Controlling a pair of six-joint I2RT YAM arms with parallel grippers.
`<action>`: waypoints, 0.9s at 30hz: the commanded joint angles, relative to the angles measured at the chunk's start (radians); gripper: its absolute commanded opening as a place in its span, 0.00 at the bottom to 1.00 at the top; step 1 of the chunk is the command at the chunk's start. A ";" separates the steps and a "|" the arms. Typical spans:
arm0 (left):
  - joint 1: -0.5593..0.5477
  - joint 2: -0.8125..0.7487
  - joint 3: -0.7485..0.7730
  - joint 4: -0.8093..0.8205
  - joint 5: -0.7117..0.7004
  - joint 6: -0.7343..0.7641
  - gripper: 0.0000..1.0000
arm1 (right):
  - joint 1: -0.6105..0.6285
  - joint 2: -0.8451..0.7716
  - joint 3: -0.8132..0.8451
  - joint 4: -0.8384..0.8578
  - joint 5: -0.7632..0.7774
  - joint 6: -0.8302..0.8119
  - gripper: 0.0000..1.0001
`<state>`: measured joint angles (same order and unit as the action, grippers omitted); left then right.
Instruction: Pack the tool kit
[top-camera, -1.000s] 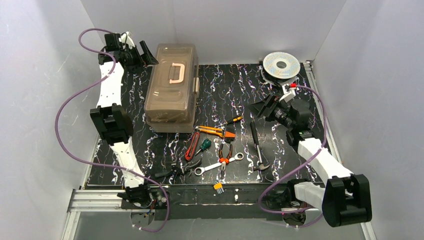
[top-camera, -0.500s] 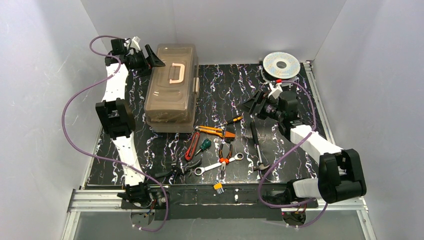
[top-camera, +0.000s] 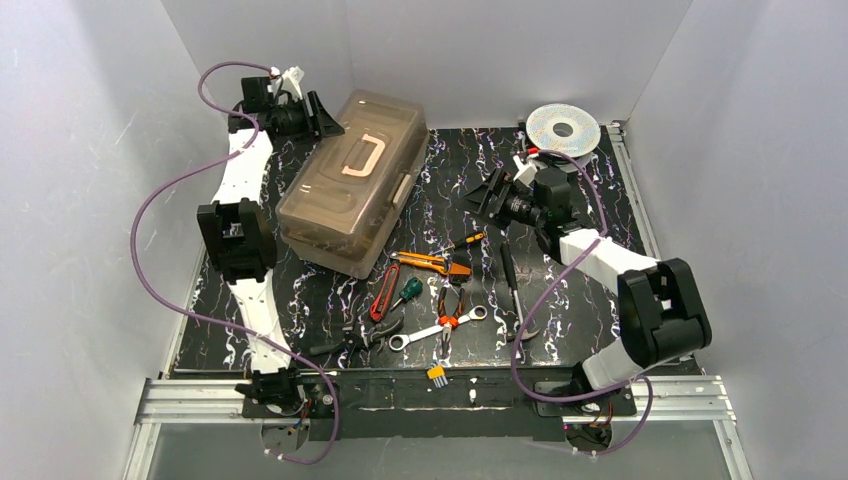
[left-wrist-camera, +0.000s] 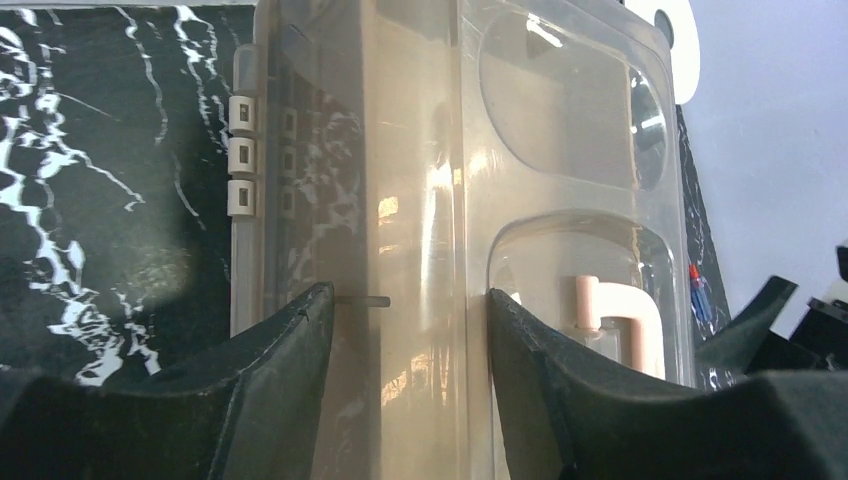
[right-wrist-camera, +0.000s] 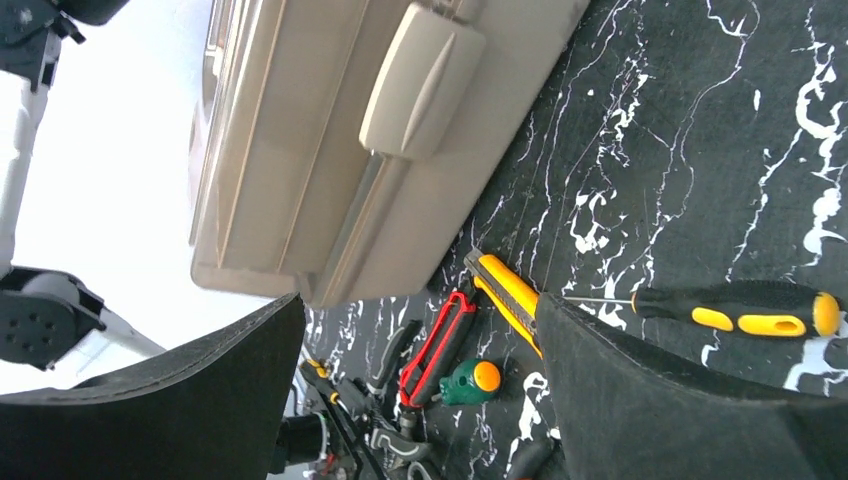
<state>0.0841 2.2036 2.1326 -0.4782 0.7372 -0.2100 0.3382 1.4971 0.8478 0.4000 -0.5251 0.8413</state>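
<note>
Tan toolbox askew in the upper left of the top view, hand tools loose below it

The toolbox (top-camera: 345, 200) sits closed on the black marbled desk (top-camera: 450, 165), its smoky translucent lid (left-wrist-camera: 560, 130) showing the beige handle (top-camera: 362, 155), with a tan latch (right-wrist-camera: 420, 80) on its side. The left gripper (top-camera: 322, 115) straddles the lid's edge at the upper-left corner; whether it pinches, I cannot tell. The right gripper (top-camera: 483, 197) hangs released at centre right. The yellow knife (top-camera: 425, 261), pliers (top-camera: 450, 303), wrenches (top-camera: 440, 330) and hammer (top-camera: 515, 290) lie at lower centre

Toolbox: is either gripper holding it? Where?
Left gripper straddles the toolbox's hinge-side edge at the far end; actual clamping cannot be told. Right gripper holds nothing.
</note>
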 joint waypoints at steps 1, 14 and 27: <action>-0.094 -0.076 -0.115 -0.147 0.017 -0.015 0.53 | 0.008 0.065 0.023 0.190 -0.034 0.132 0.92; -0.090 -0.499 -0.582 0.149 -0.206 -0.196 0.98 | 0.124 0.313 -0.047 0.738 0.075 0.415 0.92; -0.002 -0.602 -0.524 0.064 -0.246 -0.200 0.98 | 0.191 0.537 0.061 0.916 0.117 0.529 0.92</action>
<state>0.0803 1.7069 1.6646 -0.3985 0.5220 -0.4053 0.5148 2.0090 0.8474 1.2007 -0.4309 1.3502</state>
